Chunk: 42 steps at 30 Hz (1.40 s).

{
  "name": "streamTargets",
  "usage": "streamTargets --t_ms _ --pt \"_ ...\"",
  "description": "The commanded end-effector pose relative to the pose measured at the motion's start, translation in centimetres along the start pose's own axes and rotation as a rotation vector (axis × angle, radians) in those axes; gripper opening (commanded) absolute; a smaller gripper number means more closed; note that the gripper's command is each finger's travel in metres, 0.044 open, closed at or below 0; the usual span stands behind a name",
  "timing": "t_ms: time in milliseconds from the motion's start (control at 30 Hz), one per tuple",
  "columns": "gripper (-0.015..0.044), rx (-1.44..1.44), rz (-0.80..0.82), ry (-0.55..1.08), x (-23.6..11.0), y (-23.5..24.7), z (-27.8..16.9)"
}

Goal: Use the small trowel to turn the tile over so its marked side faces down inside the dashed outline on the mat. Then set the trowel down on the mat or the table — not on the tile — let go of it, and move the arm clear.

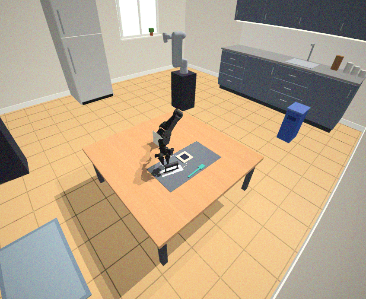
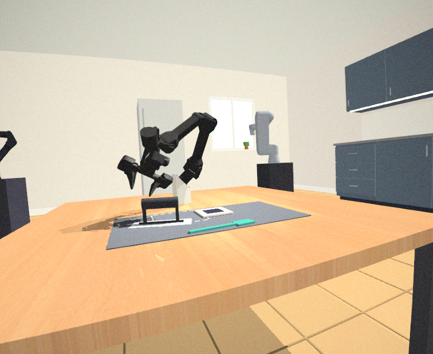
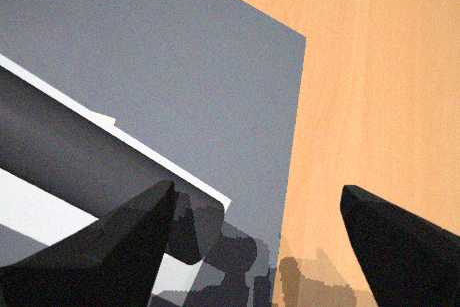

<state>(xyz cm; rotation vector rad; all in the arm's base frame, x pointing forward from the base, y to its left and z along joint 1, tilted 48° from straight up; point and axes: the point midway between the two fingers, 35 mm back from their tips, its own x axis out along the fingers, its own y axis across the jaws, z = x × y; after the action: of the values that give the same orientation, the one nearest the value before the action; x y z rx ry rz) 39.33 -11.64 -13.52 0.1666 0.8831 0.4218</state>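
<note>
Below open tool (image 2: 142,182), trowel (image 2: 159,210), apart

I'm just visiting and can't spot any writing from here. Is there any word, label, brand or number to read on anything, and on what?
No readable text in any view.
The tile bears only a plain dark square, no letters.
The blue bin has a dark front panel, too blurred to read.
The teal tool and dark-handled trowel carry no marks.

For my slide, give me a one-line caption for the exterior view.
Open gripper hangs above the black-handled trowel on the grey mat, tile marked side up.
</note>
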Motion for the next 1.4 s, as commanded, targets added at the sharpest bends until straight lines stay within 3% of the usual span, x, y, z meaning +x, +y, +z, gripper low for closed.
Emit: streamTargets --t_ms 0,933,1367 --pt "0.03 -0.058 0.006 -0.012 -0.3 1.0 -0.5" --pt "0.03 -0.877 -0.074 -0.156 -0.9 5.6 -1.9" --pt "0.03 -0.899 -0.077 -0.159 -0.1 5.6 -1.7"
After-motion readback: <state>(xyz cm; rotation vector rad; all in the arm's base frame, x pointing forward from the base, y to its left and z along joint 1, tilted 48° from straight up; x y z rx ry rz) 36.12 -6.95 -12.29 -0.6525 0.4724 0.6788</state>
